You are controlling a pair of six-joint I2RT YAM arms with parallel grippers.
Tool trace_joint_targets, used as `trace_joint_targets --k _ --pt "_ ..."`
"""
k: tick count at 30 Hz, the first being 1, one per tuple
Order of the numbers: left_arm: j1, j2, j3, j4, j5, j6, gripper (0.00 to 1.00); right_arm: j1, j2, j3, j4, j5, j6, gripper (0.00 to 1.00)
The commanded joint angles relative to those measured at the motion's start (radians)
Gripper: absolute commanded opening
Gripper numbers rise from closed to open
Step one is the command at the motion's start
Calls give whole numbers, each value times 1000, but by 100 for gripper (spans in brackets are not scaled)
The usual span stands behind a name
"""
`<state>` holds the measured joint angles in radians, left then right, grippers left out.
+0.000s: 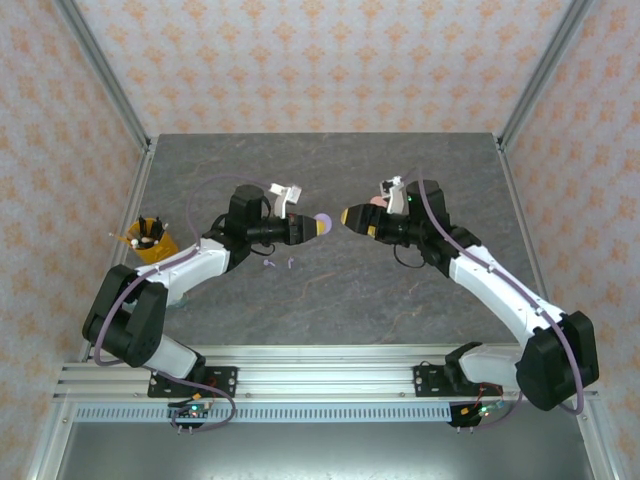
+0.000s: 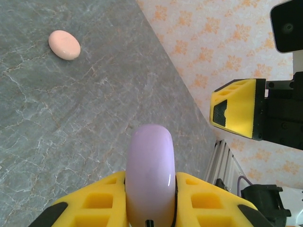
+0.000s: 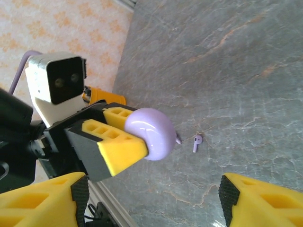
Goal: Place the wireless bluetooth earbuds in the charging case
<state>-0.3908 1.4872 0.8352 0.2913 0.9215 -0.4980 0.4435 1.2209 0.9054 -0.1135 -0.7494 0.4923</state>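
On the near side of the left gripper [image 2: 151,198], two tiny lilac earbuds [image 1: 291,262] lie on the bare table [image 1: 330,300] with lots of free room around them. The right wrist view shows one plainly, and the other peeks out from behind the case. The left gripper is squeezed tight on a round lilac case [image 2: 150,161]. Facing it, close but not touching, the right gripper [image 3: 154,194] has its jaws wide with nothing in them. Farther off, a pink case [image 2: 64,44] lies alone, half hidden from above.
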Motion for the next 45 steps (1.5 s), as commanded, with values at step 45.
trace_joint_targets --k 45 --pt "-29 -69 85 -73 75 55 10 -49 125 -73 156 16 17 61"
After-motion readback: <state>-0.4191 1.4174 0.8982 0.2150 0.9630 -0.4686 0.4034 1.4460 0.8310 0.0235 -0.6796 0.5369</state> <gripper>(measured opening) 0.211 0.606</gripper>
